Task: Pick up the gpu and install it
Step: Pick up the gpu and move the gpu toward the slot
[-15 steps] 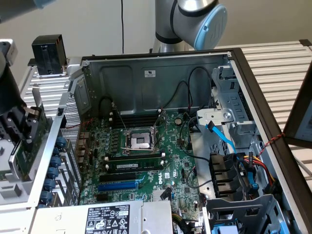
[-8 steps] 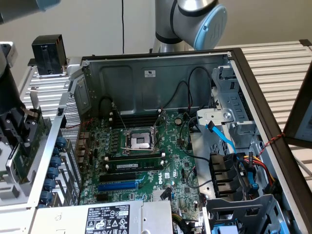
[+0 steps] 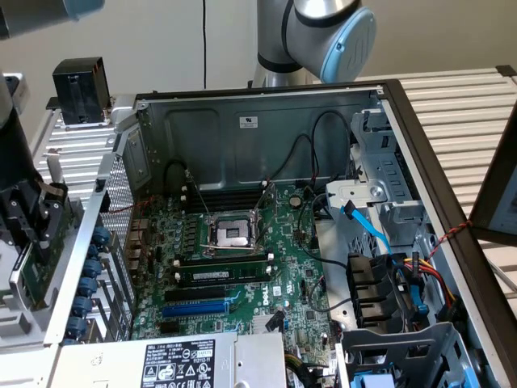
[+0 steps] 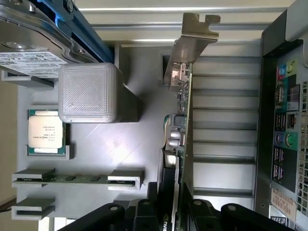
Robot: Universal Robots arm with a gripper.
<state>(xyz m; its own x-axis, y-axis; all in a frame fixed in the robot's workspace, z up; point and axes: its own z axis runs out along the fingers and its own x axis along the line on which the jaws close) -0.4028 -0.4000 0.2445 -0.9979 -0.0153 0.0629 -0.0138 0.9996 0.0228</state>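
Note:
The gpu point(image 4: 185, 120) shows edge-on in the wrist view: a thin green card with a silver end bracket point(image 4: 192, 43) and a black fan shroud point(image 4: 166, 185). My gripper point(image 4: 175, 211) is shut on it, one black finger point(image 4: 144, 211) on each side. In the exterior view the gripper point(image 3: 32, 218) holds the gpu point(image 3: 36, 279) at the exterior view's left, just outside the open computer case point(image 3: 266, 105). The large green motherboard point(image 3: 250, 267) lies inside the case, apart from the card.
Under the card is a grey parts tray point(image 4: 120, 144) with a CPU point(image 4: 45, 132), a memory stick point(image 4: 72, 178), a grey block point(image 4: 89, 94) and a hard drive point(image 4: 29, 53). The case's rear port panel point(image 4: 284, 120) is close beside the card. Cables point(image 3: 380, 234) and drive cages crowd the case's right side.

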